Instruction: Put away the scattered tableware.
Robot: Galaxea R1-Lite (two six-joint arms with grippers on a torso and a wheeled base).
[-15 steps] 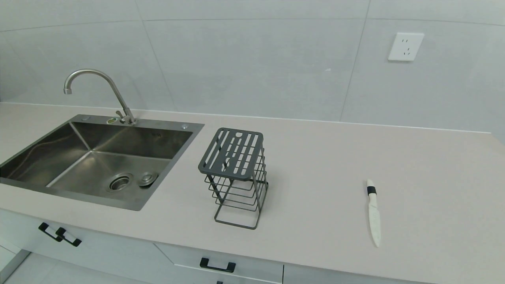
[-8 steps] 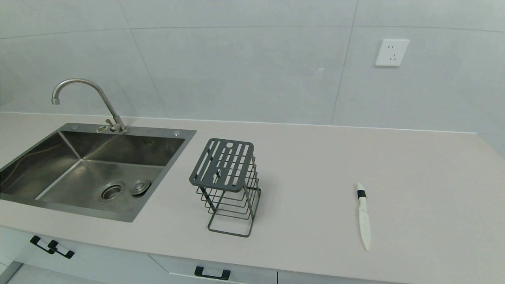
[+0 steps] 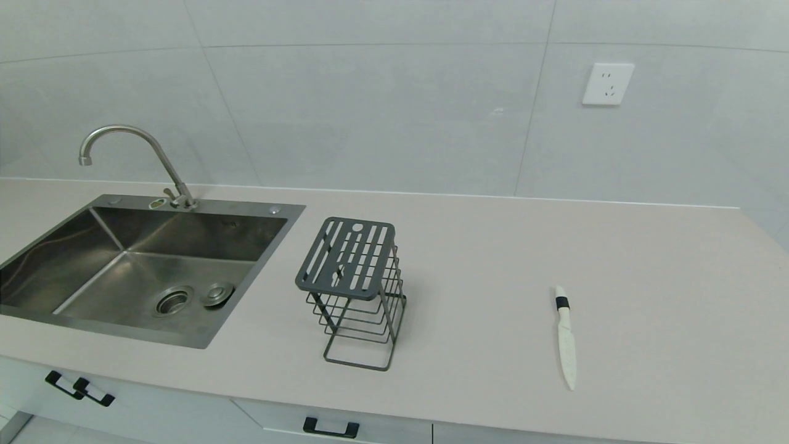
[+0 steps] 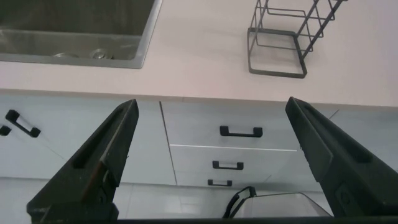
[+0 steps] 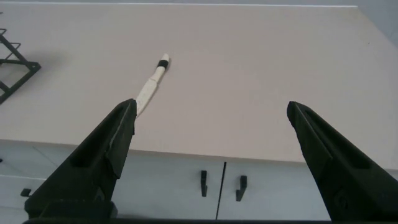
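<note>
Slim cream black-banded knife (image 3: 566,336), flat at right: likely light, stiff, slick; grasp far banded end. Agape: left gripper (image 4: 211,103), right gripper (image 5: 211,104).

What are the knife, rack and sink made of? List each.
Knife: cream, matte, with a black band; perhaps ceramic or plastic.
Rack: thin wire and slotted plate, dark grey matte, likely coated metal.
Sink: brushed steel, by its streaked sheen.

1. A cream knife (image 3: 566,338) with a black band is seen lying flat on the countertop (image 3: 493,246), its tip pointed toward the front edge.
2. A dark wire rack (image 3: 345,256) with a slotted top is set upright, well apart to the knife's left.
</note>
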